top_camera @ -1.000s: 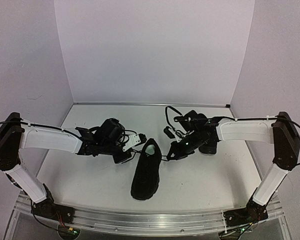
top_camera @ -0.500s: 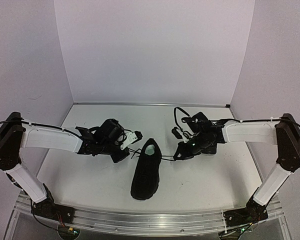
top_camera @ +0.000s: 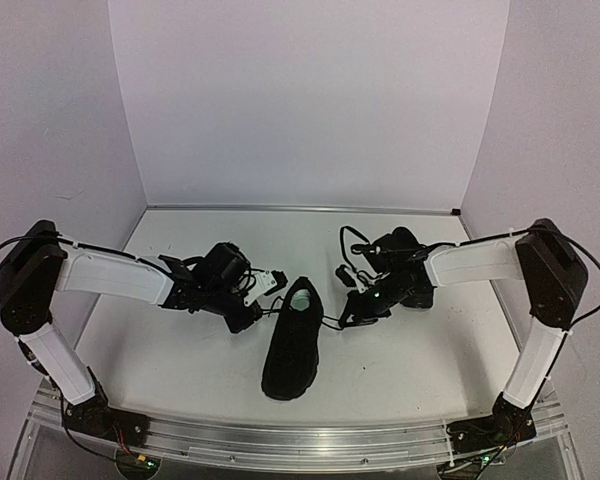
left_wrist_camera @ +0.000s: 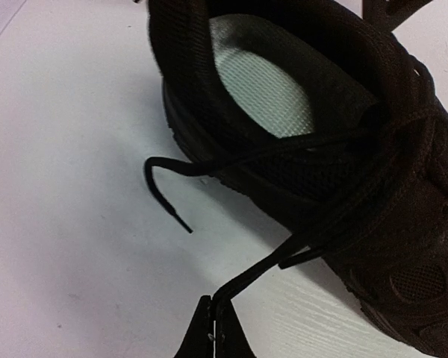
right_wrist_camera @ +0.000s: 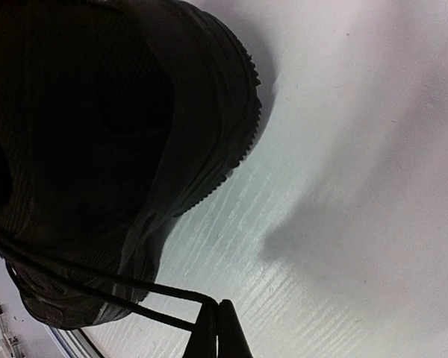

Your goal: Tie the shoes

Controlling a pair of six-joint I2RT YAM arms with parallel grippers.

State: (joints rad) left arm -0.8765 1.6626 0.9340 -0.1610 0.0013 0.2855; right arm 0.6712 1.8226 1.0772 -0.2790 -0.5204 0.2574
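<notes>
A white table [top_camera: 180,370] with a faint wood grain carries everything. Two white-and-black robot arms reach inward over it, the left arm [top_camera: 110,278] from the left side and the right arm [top_camera: 475,262] from the right side. Between them lies one matte black low lace-up shoe [top_camera: 290,350], with its toe toward the near edge and its opening toward the far wall. I count one shoe with certainty; the dark mass under the right arm I cannot tell apart from the arm itself.

Inside the opening of the shoe [left_wrist_camera: 358,224] one pale light-green mesh insole [left_wrist_camera: 265,82] is visible.

The left gripper [left_wrist_camera: 213,328] is low, just beside the left side of the shoe, with its fingertips pressed together on one thin black lace [left_wrist_camera: 261,268] that runs tight up to the eyelets. One loose lace end [left_wrist_camera: 164,190] curls over the table nearby.

The right gripper [right_wrist_camera: 216,328] is low at the other side of the shoe [right_wrist_camera: 97,149]. Its fingertips pinch a thin black lace loop [right_wrist_camera: 134,284], of which two strands meet at the tips.
</notes>
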